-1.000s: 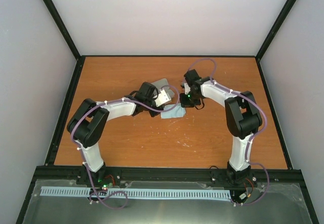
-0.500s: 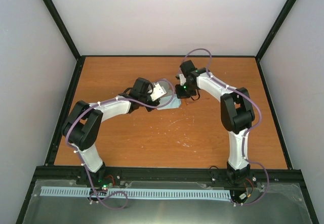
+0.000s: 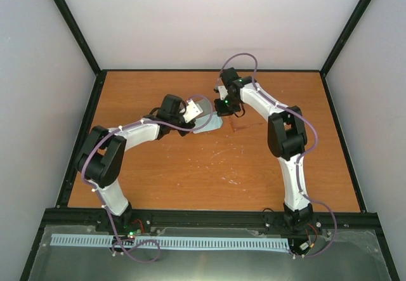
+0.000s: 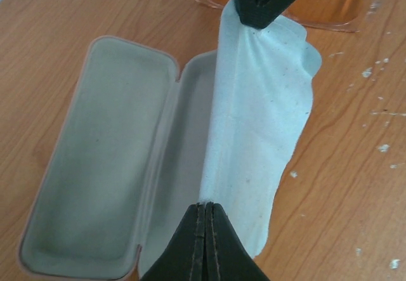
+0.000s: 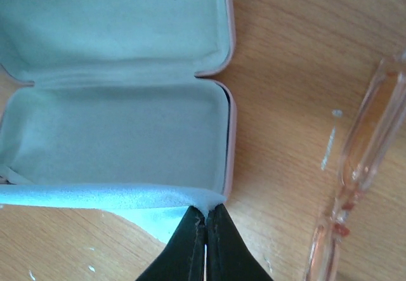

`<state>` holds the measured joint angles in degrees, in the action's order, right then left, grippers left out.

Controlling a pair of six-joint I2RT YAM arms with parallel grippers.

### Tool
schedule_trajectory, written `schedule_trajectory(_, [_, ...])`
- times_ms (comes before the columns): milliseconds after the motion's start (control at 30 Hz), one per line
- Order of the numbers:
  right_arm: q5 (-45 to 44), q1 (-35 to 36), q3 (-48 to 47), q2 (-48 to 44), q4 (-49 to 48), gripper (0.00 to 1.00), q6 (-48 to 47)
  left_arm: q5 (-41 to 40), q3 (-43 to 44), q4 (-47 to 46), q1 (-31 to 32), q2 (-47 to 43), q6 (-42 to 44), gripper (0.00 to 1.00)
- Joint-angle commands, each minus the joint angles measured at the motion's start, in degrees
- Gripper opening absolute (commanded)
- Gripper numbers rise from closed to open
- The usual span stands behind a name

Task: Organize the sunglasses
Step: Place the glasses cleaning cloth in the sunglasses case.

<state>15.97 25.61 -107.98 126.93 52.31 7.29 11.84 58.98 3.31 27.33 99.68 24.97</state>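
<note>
The light-blue cloth (image 4: 260, 122) is stretched between my two grippers and hangs over the near half of the open pink case (image 4: 95, 154). My left gripper (image 4: 207, 206) is shut on one corner of it. My right gripper (image 5: 206, 214) is shut on the opposite corner and shows as dark fingers (image 4: 257, 14) at the top of the left wrist view. The case's grey inside (image 5: 127, 129) is empty. The translucent reddish-brown sunglasses (image 5: 361, 141) lie on the wood to the right of the case and also show in the left wrist view (image 4: 330, 5). In the top view the grippers, left (image 3: 192, 113) and right (image 3: 222, 110), meet at the table's far middle.
The orange wooden table (image 3: 190, 167) has black rails along its edges and white walls behind. White scuff marks (image 4: 380, 148) dot the wood near the cloth.
Both grippers have carried the cloth away from the arms' bases and a little left, from the table's middle to over the open case. Both stay shut on it.
</note>
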Motion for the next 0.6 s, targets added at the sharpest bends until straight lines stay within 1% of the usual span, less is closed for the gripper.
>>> schedule_trajectory(0, [0.9,0.4,-6.2,2.6,3.9,0.03,-1.7,0.2,1.9,-0.9,-2.2,-1.1,-0.7,0.0])
schedule_trajectory(167, [1.7,0.5,-11.0,5.5,5.5,0.03,-1.8,1.0,1.8,-1.3,-3.5,-0.4,-0.4,0.0])
schedule_trajectory(400, [3.1,1.0,-12.4,7.7,5.5,0.03,-1.4,3.0,1.1,-2.0,-3.4,1.2,-2.0,0.0])
schedule_trajectory(567, [3.6,1.3,-13.6,9.1,5.3,0.03,-1.0,3.0,0.3,-2.6,-3.4,1.4,-1.9,0.0])
